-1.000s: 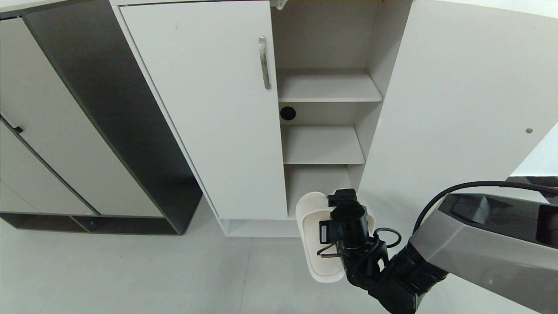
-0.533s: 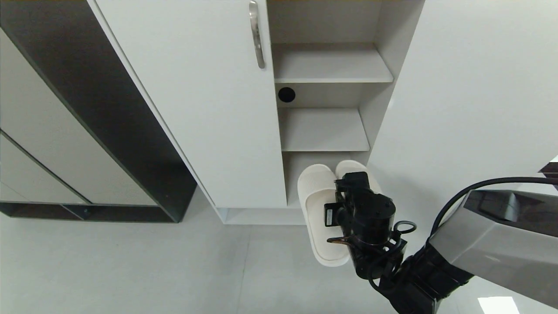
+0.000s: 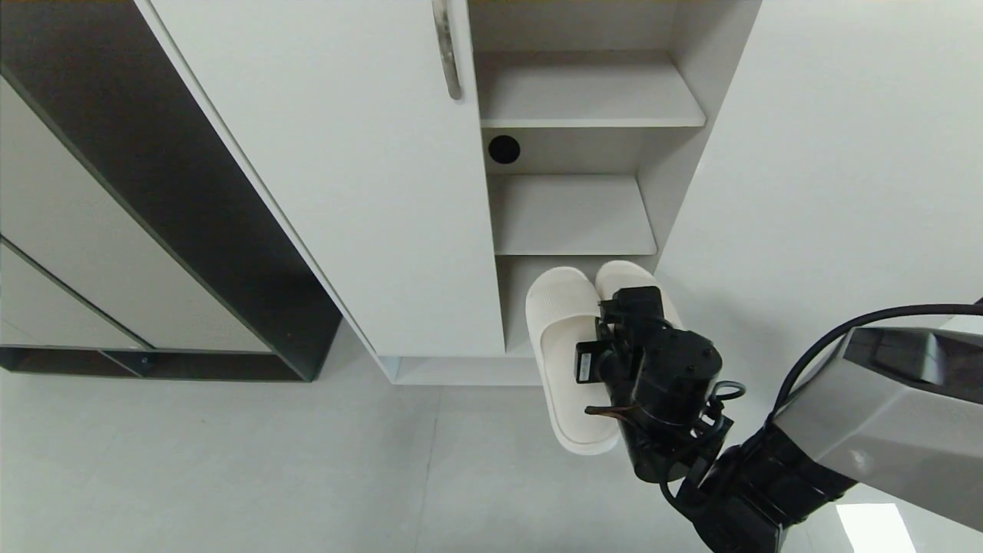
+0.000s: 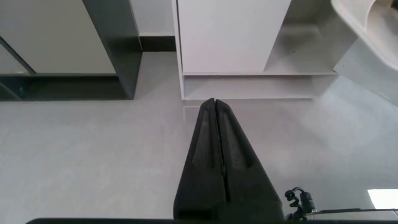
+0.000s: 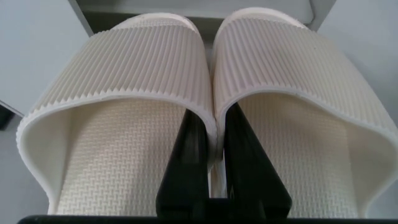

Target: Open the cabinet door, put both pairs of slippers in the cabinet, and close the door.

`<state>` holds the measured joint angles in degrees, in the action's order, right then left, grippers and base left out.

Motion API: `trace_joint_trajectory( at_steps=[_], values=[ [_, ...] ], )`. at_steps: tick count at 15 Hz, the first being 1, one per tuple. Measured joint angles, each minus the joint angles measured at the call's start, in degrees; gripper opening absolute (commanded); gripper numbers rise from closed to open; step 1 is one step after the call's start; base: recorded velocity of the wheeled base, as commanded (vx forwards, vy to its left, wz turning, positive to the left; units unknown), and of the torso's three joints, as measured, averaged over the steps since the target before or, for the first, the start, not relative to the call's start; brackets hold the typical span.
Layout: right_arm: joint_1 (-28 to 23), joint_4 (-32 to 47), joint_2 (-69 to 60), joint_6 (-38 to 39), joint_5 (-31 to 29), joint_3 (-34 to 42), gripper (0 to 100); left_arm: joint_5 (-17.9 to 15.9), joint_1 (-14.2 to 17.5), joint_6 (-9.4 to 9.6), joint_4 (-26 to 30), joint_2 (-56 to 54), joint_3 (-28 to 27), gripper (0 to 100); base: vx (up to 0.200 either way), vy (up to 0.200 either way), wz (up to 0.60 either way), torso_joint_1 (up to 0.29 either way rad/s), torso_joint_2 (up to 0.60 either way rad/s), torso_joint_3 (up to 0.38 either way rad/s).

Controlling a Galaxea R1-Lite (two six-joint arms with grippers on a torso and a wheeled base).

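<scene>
A pair of cream slippers (image 3: 564,346) hangs side by side in my right gripper (image 3: 614,326), toes at the mouth of the cabinet's lowest compartment (image 3: 530,288). In the right wrist view the gripper (image 5: 213,134) is shut on the two inner straps of the slippers (image 5: 130,81), one finger inside each. The cabinet's right door (image 3: 829,153) stands wide open; its left door (image 3: 338,169) with a metal handle (image 3: 445,50) is closed. My left gripper (image 4: 216,109) is shut on nothing, low above the floor in front of the cabinet's base.
Two bare shelves (image 3: 584,92) lie above the lowest compartment, with a round black hole (image 3: 504,149) in the back wall between them. A dark-sided cupboard (image 3: 138,177) stands to the left. Grey floor (image 3: 230,461) spreads in front.
The camera has moved: the cabinet sits higher and larger in the picture. My right gripper has raised the slippers, and both toes are still at the lowest compartment's mouth.
</scene>
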<state>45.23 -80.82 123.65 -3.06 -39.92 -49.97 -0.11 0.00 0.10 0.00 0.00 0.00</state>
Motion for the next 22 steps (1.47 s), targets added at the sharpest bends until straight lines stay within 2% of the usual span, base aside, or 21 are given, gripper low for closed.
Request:
trace_joint_trajectory(
  at_steps=[3, 18, 22],
  values=[
    [0.0, 0.2, -1.8, -0.2, 0.0, 0.3, 0, 0.0, 0.0, 0.00, 0.0, 0.0, 0.0, 0, 0.000, 0.000, 0.00, 0.000, 0.00, 0.000],
    [-0.1, 0.3, -1.4, 0.0, 0.6, 0.4, 0, 0.0, 0.0, -0.05, 0.0, 0.0, 0.0, 0, 0.200, 0.000, 0.00, 0.002, 0.00, 0.001],
    [-0.1, 0.1, -0.1, 0.0, 0.8, 0.8, 0, 0.0, 0.0, -0.10, 0.0, 0.0, 0.0, 0, 0.000, 0.000, 0.00, 0.000, 0.00, 0.000]
  ],
)
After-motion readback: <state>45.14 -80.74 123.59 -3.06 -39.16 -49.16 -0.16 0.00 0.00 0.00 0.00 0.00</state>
